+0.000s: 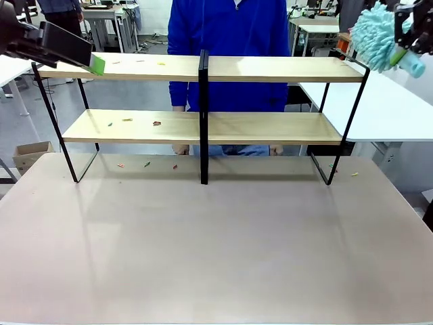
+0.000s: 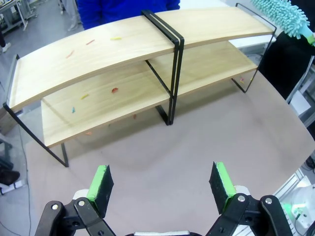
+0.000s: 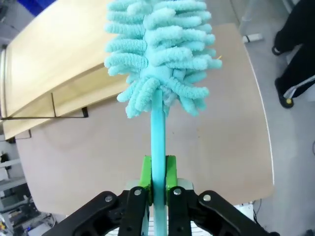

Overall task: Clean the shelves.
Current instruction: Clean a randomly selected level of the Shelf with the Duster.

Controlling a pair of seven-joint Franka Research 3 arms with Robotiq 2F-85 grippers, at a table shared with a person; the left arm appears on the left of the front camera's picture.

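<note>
At the bench's [image 1: 216, 244] left end, the left jaws hang in the air, wide open and holding nothing, their green pads [image 2: 101, 183] well apart. In the front view one pad overlaps the left end of the top board. The shelves [image 1: 270, 69] stand across the far part of the bench, two light-wood boards in a black frame with a post in the middle. Small coloured scraps [image 1: 157, 123] lie on the left halves of both boards, and a few more [image 1: 147, 164] on the bench below them. A person in a blue top [image 1: 230, 27] stands behind the middle. At the right, the right jaws are clamped on the handle of a turquoise duster [image 3: 160, 59], whose fluffy head is raised above the top board's right end, clear of it.
</note>
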